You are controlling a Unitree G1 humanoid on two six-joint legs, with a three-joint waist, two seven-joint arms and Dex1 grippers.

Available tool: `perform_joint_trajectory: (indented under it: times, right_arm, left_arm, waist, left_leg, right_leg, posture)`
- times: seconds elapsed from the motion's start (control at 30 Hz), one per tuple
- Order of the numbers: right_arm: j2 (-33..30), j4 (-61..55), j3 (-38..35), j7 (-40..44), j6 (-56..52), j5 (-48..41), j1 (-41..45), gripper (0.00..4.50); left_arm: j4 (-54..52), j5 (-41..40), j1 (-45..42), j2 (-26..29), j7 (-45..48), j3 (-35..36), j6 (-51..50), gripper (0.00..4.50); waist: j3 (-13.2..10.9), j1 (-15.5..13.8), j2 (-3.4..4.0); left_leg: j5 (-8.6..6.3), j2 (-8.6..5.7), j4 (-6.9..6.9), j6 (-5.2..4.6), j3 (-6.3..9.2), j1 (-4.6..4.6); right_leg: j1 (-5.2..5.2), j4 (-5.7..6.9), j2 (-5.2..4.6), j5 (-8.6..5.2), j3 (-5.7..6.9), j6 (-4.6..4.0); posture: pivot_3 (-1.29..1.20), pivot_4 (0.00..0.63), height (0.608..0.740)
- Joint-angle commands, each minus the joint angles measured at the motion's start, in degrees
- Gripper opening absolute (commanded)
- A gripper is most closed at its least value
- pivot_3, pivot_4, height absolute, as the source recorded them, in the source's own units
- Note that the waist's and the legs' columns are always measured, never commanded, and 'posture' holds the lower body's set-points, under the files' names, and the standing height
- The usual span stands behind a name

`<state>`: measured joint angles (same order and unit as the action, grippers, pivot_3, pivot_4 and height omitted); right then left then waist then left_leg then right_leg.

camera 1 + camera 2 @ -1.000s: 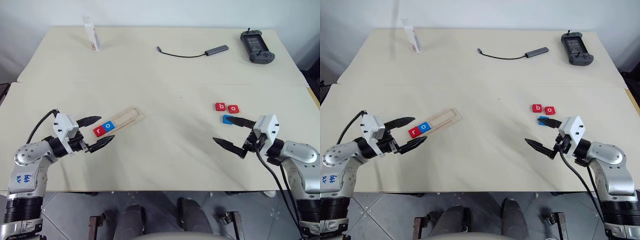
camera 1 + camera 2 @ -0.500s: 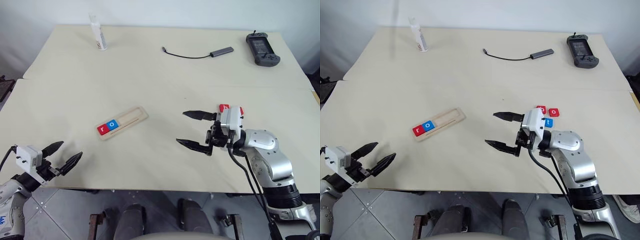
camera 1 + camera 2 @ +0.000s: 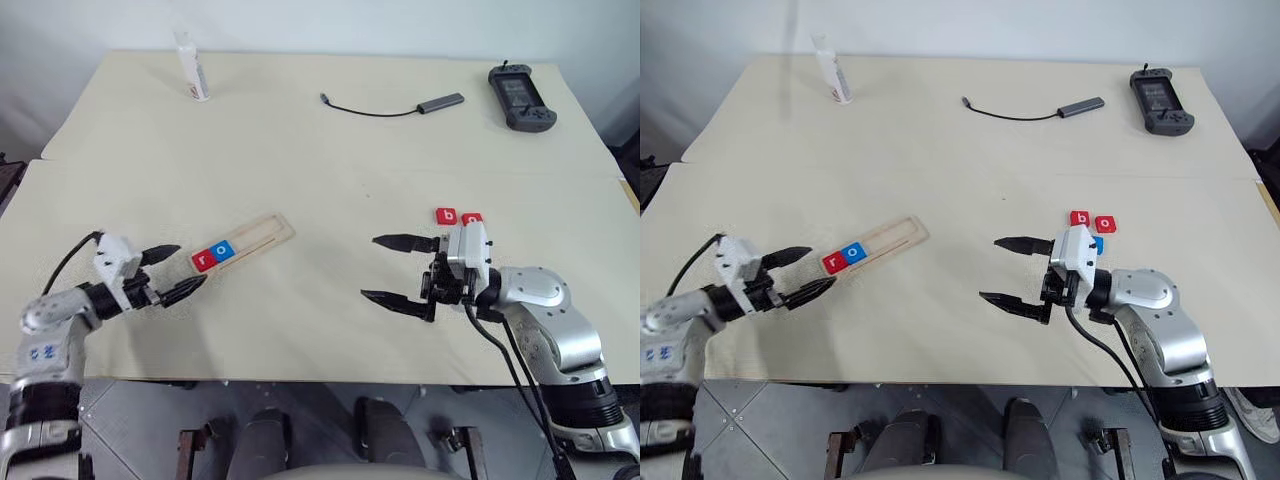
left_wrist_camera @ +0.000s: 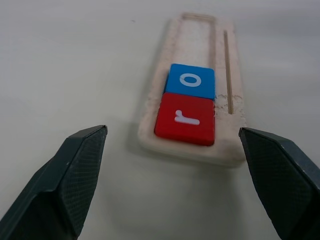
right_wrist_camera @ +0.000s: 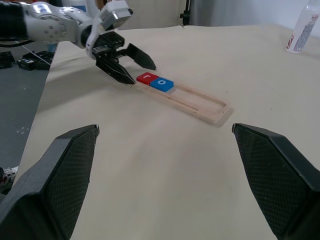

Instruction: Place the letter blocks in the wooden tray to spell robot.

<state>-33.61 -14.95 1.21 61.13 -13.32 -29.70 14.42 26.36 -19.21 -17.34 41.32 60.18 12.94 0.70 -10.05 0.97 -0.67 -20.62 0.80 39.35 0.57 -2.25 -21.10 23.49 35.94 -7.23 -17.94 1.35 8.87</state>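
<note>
Table (image 3: 300, 130) of cream holds wooden tray (image 3: 262, 234); left pincer (image 3: 172, 270) and right pincer (image 3: 392, 270) gape empty.

1. The right gripper (image 5: 165, 170) hangs wide open over the cream tabletop (image 5: 150, 165).
2. A wooden tray (image 5: 192, 102) holds a red block (image 5: 147, 77) and a blue block (image 5: 162, 84), touching.
3. The left gripper (image 5: 131, 66), open, sits just beside the tray's red end.
4. A white bottle (image 5: 304, 30) stands well apart.

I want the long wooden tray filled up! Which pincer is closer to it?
Left. The left pincer sits open just beside the pale wooden tray's lettered end; the right pincer hangs open, well away across the table.
</note>
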Motion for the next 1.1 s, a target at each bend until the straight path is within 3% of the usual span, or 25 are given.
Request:
perform_joint_trajectory:
  times: [0.03, 0.53, 0.7, 0.77, 0.93, 1.1]
  right_arm:
    - [-0.5, -4.1, -1.8, -1.4, -0.5, -1.1, -1.3, 4.47]
    - [0.2, -5.3, -1.4, -4.4, -0.1, -0.4, -2.7, 4.47]
    - [-0.1, -4.8, -1.7, -4.4, 0.0, -0.6, -2.1, 4.5]
    - [-0.4, -4.8, -1.9, -4.3, 0.0, -0.5, -2.2, 4.5]
    - [-3.4, -5.1, -5.3, -3.8, -0.2, -0.6, -5.0, 4.5]
    - [-7.0, -6.7, -11.7, -4.3, -0.2, -1.2, -11.5, 4.5]
  left_arm:
    - [4.2, 1.9, -2.3, 0.3, 2.8, -2.0, 2.7, 4.5]
    - [8.5, 4.4, -4.5, 0.4, 4.2, -4.2, 3.3, 4.5]
    - [12.3, 6.3, -5.5, 0.2, 4.1, -4.9, 6.7, 3.39]
    - [12.5, 5.4, -5.7, -0.2, 5.4, -4.9, 7.0, 3.39]
    - [2.5, 2.7, -6.8, -3.8, 8.7, -7.9, 5.2, 3.39]
    - [-2.6, 5.2, -11.8, -8.2, 10.3, -14.2, 5.1, 3.39]
  waist:
    - [0.0, 0.1, 0.0]
    - [0.0, 0.5, 0.0]
    - [0.0, 0.5, 0.03]
    - [0.0, 0.5, 0.03]
    - [0.0, -0.2, 0.03]
    - [0.0, -2.2, 0.01]
  left_leg:
    - [0.0, 0.0, 0.0, 0.0, 0.0, 0.0]
    - [-0.01, 0.01, 0.17, -0.01, 0.04, 0.01]
    - [-0.01, 0.02, 0.26, -0.02, 0.03, 0.04]
    - [-0.01, 0.02, 0.27, -0.02, 0.03, 0.06]
    - [-0.04, -0.02, 0.3, -0.07, 0.06, -0.01]
    - [-0.16, -0.1, 0.59, -0.27, 0.09, -0.22]
  right_leg:
    - [0.0, 0.0, -0.01, 0.0, 0.03, 0.0]
    - [-0.05, 0.09, -0.06, 0.0, 0.09, 0.01]
    - [-0.08, 0.15, -0.06, 0.0, 0.09, 0.01]
    - [-0.1, 0.18, -0.06, 0.0, 0.09, 0.01]
    - [-0.1, 0.17, -0.12, 0.01, 0.1, 0.02]
    - [-0.13, 0.03, -0.17, 0.09, 0.15, 0.15]
  posture:
    - [0.0, 0.15, 0.74]
    - [0.0, 0.15, 0.74]
    - [0.0, 0.15, 0.74]
    - [0.0, 0.15, 0.74]
    - [0.0, 0.15, 0.74]
    - [0.0, 0.15, 0.74]
